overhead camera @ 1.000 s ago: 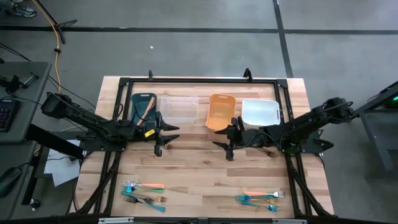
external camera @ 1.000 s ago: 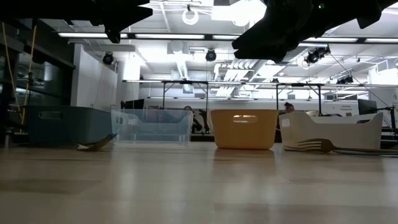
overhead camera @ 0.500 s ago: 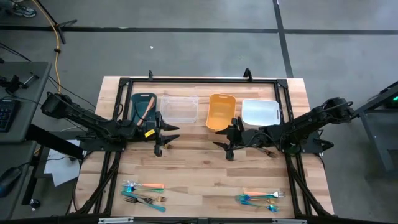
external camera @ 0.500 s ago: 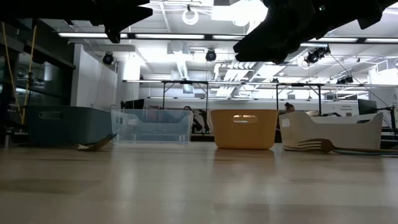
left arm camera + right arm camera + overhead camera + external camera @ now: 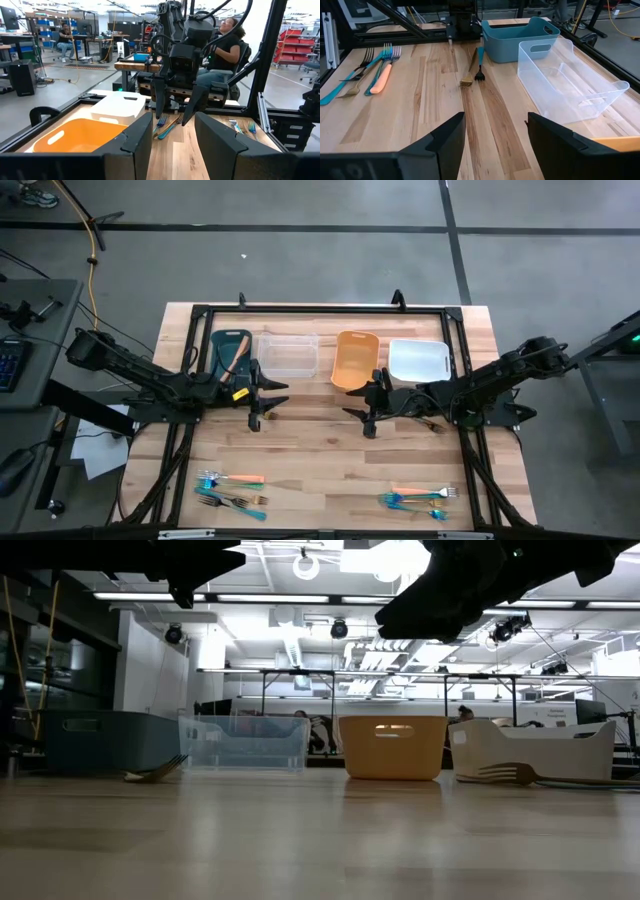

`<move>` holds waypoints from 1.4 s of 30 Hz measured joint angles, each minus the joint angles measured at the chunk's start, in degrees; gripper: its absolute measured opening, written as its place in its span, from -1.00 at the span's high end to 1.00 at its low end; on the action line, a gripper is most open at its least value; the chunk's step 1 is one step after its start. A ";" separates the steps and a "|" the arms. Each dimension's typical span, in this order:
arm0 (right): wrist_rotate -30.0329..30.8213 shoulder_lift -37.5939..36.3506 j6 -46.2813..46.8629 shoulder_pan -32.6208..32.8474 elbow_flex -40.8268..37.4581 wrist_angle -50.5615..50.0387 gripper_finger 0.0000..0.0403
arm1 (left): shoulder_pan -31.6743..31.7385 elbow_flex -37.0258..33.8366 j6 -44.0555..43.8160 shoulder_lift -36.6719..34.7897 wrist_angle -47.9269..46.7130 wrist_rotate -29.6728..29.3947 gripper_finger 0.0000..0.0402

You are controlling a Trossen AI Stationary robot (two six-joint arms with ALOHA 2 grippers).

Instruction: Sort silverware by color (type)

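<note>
Both pincers gape empty; left gripper [image 5: 262, 402] sits nearer the forks [image 5: 232, 488], lying crosswise below it; right gripper [image 5: 365, 413] waits.

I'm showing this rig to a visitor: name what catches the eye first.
Four bins stand in a row at the table's far side: teal bin, clear bin, orange bin, white bin. Before them the left gripper and right gripper hover open, facing each other. Two clusters of forks, the left pile and right pile, lie at the near edge.
</note>
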 joint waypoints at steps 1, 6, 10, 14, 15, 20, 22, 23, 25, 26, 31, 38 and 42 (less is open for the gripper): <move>0.00 0.00 0.00 0.02 0.00 0.00 -0.03 | -0.01 0.01 -0.02 0.00 0.00 0.00 0.31; 0.00 0.00 -0.02 0.02 0.00 0.00 -0.03 | -0.01 0.01 -0.16 0.01 0.00 0.02 0.31; -0.02 0.02 -0.42 0.02 0.00 0.00 -0.03 | -0.01 0.01 -0.42 -0.01 0.00 0.00 0.31; -0.02 0.00 -0.34 0.02 0.00 0.00 -0.03 | 0.00 0.01 0.87 -0.01 0.20 -0.11 0.31; -0.04 0.00 0.35 0.00 0.00 0.12 -0.03 | -0.01 0.01 1.14 -0.01 0.42 -0.11 0.31; -1.92 0.00 5.83 -0.13 1.61 0.57 -0.03 | -0.01 0.03 1.42 -0.23 0.47 -0.15 0.31; -7.08 0.00 8.52 -0.16 3.67 -1.48 -0.03 | -0.01 0.03 0.83 -0.23 0.50 -0.15 0.31; -10.65 0.00 10.40 -0.12 4.89 -3.96 -0.03 | -0.01 0.03 0.63 -0.23 0.46 -0.18 0.31; -14.68 0.00 14.60 0.99 7.98 -11.25 -0.03 | -0.01 0.03 0.63 -0.23 0.48 -0.20 0.31; -15.06 0.00 16.79 1.89 9.84 -16.04 -0.03 | 0.01 0.03 0.63 -0.23 0.48 -0.20 0.31; -15.46 1.41 29.94 8.47 17.39 -40.47 -0.03 | 0.00 0.03 2.26 -0.23 0.44 -0.26 0.31; -27.97 9.64 54.05 20.80 22.13 -53.87 -0.03 | 0.00 0.03 2.51 -0.27 0.45 -0.26 0.31; -32.64 14.62 62.63 27.51 23.90 -56.24 -0.03 | 0.00 0.03 2.51 -0.27 0.47 -0.26 0.31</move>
